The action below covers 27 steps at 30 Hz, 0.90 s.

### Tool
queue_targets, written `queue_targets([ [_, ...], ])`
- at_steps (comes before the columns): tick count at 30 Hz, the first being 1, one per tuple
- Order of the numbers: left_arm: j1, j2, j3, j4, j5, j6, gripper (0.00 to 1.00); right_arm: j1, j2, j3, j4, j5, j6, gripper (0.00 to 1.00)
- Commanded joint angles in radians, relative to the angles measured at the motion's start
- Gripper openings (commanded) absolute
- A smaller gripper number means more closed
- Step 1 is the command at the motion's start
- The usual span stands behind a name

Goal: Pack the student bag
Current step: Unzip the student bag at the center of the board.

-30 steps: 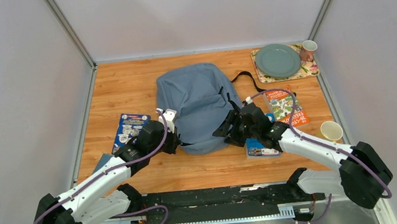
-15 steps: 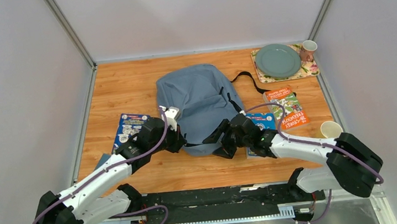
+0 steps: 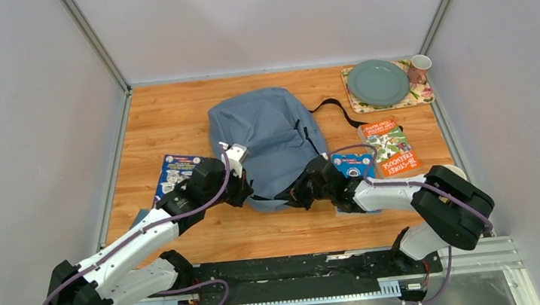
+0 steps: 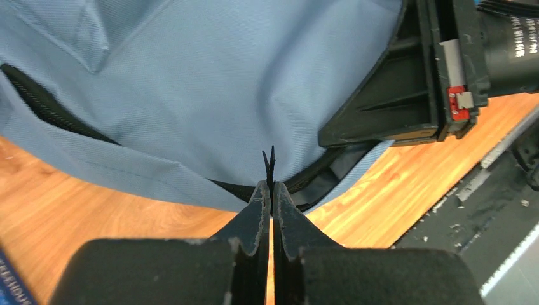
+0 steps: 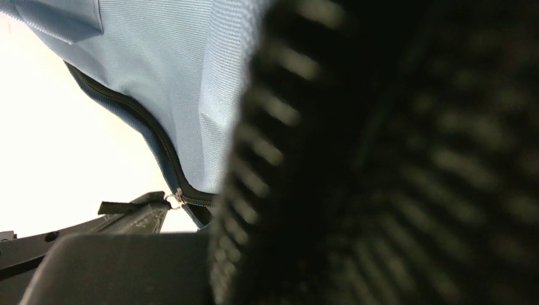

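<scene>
A blue illustrated book is seen at the left of the wooden surface, just beside the left arm. The left gripper is set at the near left edge of the large grey-blue fabric student bag, which lies at the middle of the surface. Both wrist views show it pressed together on a thin black tab at the bag's dark zip.

The right gripper is placed at the bag's near right edge and is closed. Its wrist view is largely blocked by a dark blur, so what it pinches cannot be told.

A small blue book lies partly under the right arm, and an orange-and-green book lies beside it. A green round plate is set far right. Bare wood is seen far left and along the near edge.
</scene>
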Motion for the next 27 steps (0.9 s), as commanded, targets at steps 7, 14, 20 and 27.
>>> queue_targets([
  [7, 0.091, 0.056, 0.149, -0.039, -0.275, 0.223, 0.0, -0.007, -0.061, -0.09, -0.004, 0.033, -0.081, 0.0],
  [14, 0.255, 0.152, 0.202, 0.005, -0.203, 0.234, 0.0, -0.005, -0.145, -0.087, -0.099, 0.099, -0.138, 0.0],
  [20, 0.264, 0.17, 0.199, -0.012, -0.13, 0.186, 0.0, 0.005, -0.167, -0.035, -0.137, 0.094, -0.221, 0.04],
  [27, 0.264, 0.144, 0.174, -0.047, -0.027, 0.123, 0.34, 0.061, -0.172, 0.071, -0.242, 0.14, -0.343, 0.57],
])
